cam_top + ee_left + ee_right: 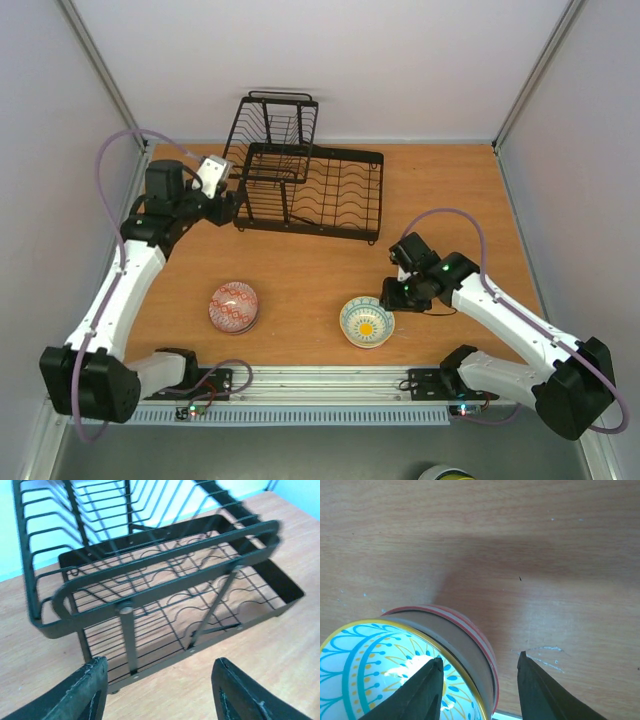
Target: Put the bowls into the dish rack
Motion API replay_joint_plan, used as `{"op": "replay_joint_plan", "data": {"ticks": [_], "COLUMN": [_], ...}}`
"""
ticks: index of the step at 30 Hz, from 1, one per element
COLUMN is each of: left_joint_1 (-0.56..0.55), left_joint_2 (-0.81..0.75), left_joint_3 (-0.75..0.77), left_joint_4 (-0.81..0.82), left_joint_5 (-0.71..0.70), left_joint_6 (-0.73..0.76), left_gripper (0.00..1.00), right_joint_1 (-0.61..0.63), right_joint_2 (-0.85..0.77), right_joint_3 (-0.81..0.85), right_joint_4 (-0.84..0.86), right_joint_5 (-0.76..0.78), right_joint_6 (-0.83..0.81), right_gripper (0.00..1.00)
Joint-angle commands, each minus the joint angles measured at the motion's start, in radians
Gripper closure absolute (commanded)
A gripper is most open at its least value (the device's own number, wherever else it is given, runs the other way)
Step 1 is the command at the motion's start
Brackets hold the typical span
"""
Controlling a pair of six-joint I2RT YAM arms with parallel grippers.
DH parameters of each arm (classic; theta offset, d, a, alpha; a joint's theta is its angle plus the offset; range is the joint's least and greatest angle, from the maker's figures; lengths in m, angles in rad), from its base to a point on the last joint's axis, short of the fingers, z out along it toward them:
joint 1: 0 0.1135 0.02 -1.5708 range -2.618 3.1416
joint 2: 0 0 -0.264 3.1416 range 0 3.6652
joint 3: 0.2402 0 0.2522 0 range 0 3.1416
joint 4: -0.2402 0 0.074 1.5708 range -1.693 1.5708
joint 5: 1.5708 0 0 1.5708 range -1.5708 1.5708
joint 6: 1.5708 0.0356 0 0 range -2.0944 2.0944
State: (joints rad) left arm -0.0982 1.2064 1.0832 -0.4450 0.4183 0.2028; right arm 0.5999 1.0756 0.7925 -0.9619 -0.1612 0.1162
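Observation:
The black wire dish rack (310, 190) stands at the back middle of the table and holds no bowl. My left gripper (232, 203) is open and empty just off its left end; the rack (165, 550) fills the left wrist view beyond the gripper (160, 661). The pink-red bowl (234, 306) sits front left. The cream bowl with teal rim (367, 322) sits front centre, nested in a red-and-white bowl (472, 627). My right gripper (480, 657) is open astride their right rim, one finger over the cream bowl's inside (380, 665), one outside. The mint green bowl is not seen.
White walls close in the table on the left, back and right. An aluminium rail (330, 378) runs along the near edge between the arm bases. A round yellow-rimmed object (445, 472) shows below the table edge.

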Motion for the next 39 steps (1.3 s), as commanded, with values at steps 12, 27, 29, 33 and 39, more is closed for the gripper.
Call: {"op": "replay_joint_plan", "data": {"ticks": [12,27,29,33,39], "left_joint_1": [-0.122,-0.184,-0.195,-0.235,-0.306], "left_joint_2": [-0.024,0.033,0.036,0.043,0.095], "left_joint_3": [-0.035,-0.028,-0.025,-0.017,0.038], "left_joint_4": [-0.171,-0.166,-0.168,-0.180,-0.230], "left_joint_5": [0.050,0.072,0.073,0.063,0.134], "left_joint_6": [-0.012,-0.026,-0.031,-0.032,-0.036], "left_gripper": [0.50,0.50,0.50,0.49,0.45], "right_joint_1": [0.020,0.083,0.099,0.104,0.104], "right_joint_2": [-0.052,-0.030,-0.048,-0.086,-0.105], "right_joint_3": [-0.023,0.024,0.065,0.154,0.222], "right_joint_4": [-0.060,-0.089,-0.125,-0.187,-0.190], "right_joint_5": [-0.027,0.003,0.029,0.044,0.025], "right_joint_6": [0.031,0.037,0.024,-0.001,-0.026], "right_gripper": [0.73,0.99,0.99,0.99,0.99]}}
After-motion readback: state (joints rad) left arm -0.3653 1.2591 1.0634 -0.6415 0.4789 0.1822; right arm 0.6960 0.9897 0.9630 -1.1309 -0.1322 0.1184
